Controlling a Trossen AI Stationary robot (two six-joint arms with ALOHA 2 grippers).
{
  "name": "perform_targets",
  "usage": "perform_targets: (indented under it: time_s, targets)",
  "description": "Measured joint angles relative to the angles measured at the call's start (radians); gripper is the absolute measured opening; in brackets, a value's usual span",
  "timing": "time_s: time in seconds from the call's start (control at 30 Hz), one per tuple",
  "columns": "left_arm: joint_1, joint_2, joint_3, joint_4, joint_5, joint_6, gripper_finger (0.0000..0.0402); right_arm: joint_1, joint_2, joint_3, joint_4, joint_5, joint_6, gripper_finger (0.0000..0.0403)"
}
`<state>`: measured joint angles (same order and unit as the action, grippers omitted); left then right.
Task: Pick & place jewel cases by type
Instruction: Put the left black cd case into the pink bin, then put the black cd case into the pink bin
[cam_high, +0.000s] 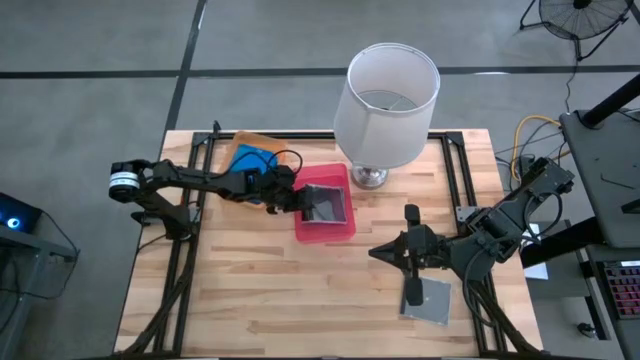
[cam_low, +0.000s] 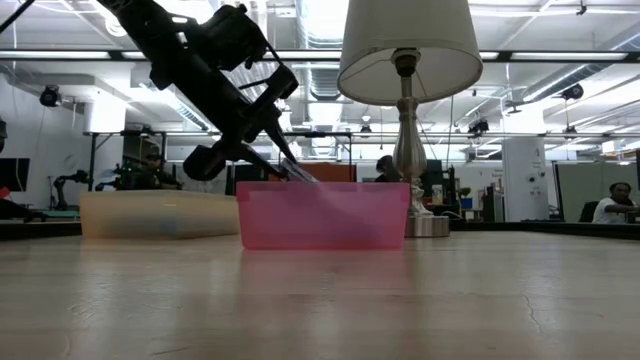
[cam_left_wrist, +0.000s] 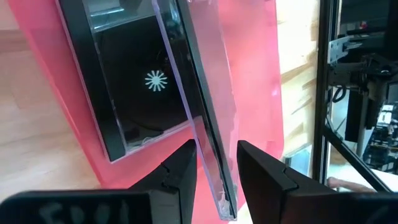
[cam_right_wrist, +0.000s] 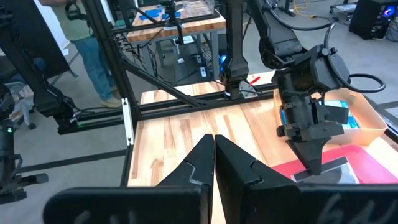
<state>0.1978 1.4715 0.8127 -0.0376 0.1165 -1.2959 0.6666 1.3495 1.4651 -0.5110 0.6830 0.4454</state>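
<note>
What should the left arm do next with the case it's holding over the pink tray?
Probably lower a little, then open: the left tool grips a clear jewel case on edge above the pink tray, where another dark case already lies.

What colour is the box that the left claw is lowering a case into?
Pink, a see-through pink tray, clearest in the low view; the left claw holds a clear case over it.

Colours on the table

Pink tray (cam_high: 325, 228), translucent. Dark grey/clear case (cam_left_wrist: 134, 87) in it, white starburst mark on black. Second clear-edged case (cam_left_wrist: 208, 118) pinched by black left gripper (cam_left_wrist: 216, 171). Orange tray (cam_high: 240, 143) far left, blue cases (cam_high: 252, 160) inside. Grey case (cam_high: 428, 300) near right. Lamp (cam_high: 386, 95): white shade, silver base. Table (cam_high: 250, 290) light wood planks, black frame rails. Right gripper (cam_right_wrist: 214, 158) black.
</note>
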Motion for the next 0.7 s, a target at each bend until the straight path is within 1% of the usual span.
perform_targets:
  time_s: [0.33,0.53,0.7]
  targets:
    - [0.007,0.0,0.014,-0.007,-0.001,0.015,0.0094,0.001,0.0,0.0,-0.001,0.0,0.0,0.0008]
    - [0.03,0.0,0.042,-0.131,-0.001,0.037,0.0094,0.001,0.0,0.0,-0.001,0.0,0.0,0.0008]
    - [0.033,0.0,0.063,-0.146,0.003,0.089,0.0094,0.001,0.0,0.0,-0.001,0.0,0.0,0.0008]
